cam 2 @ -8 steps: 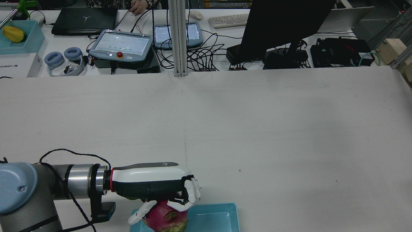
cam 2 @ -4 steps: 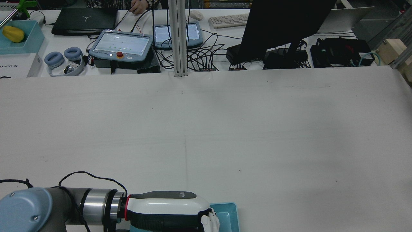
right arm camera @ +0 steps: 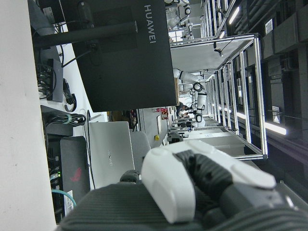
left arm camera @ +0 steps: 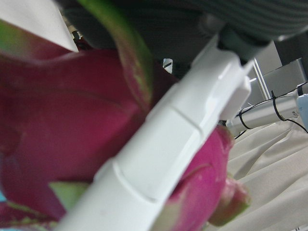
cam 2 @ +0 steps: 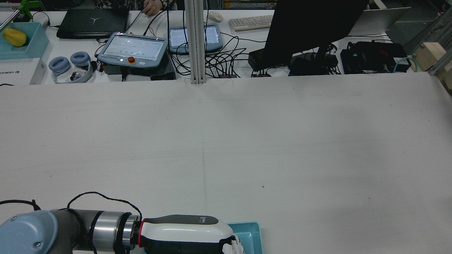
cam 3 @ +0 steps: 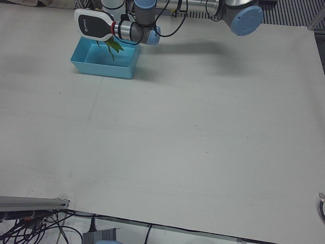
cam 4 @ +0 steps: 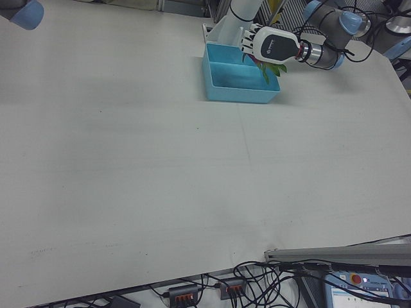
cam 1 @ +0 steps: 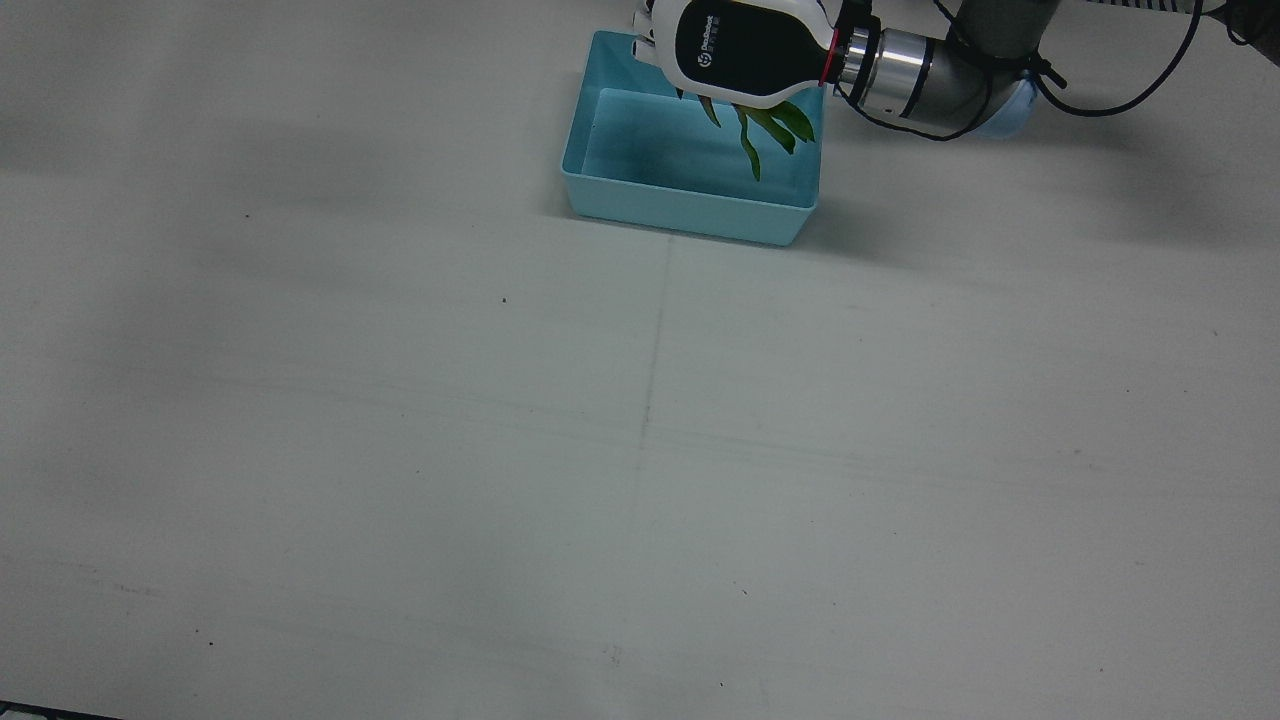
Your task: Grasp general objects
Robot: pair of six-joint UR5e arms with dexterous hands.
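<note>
My left hand (cam 1: 750, 50) is shut on a pink dragon fruit and holds it over the far right part of a light blue tray (cam 1: 680, 212). In the front view only the fruit's green leaves (cam 1: 768, 125) hang out below the hand. The left hand view shows the pink skin (left arm camera: 57, 125) up close with a white finger (left arm camera: 168, 139) pressed across it. In the rear view the hand (cam 2: 187, 233) sits at the bottom edge and hides the fruit. The right hand shows only as a white finger (right arm camera: 168, 187) in its own view.
The tray's corner (cam 2: 249, 233) peeks out at the rear view's bottom edge. Beyond the table's far edge stand a monitor (cam 2: 310, 31), teach pendants (cam 2: 132, 49), cables and a second tray with a yellow fruit (cam 2: 15, 37).
My left hand has moved down toward the rear view's bottom edge and slightly right, with the dragon fruit still held. The fruit, visible before, is now hidden under the hand.
</note>
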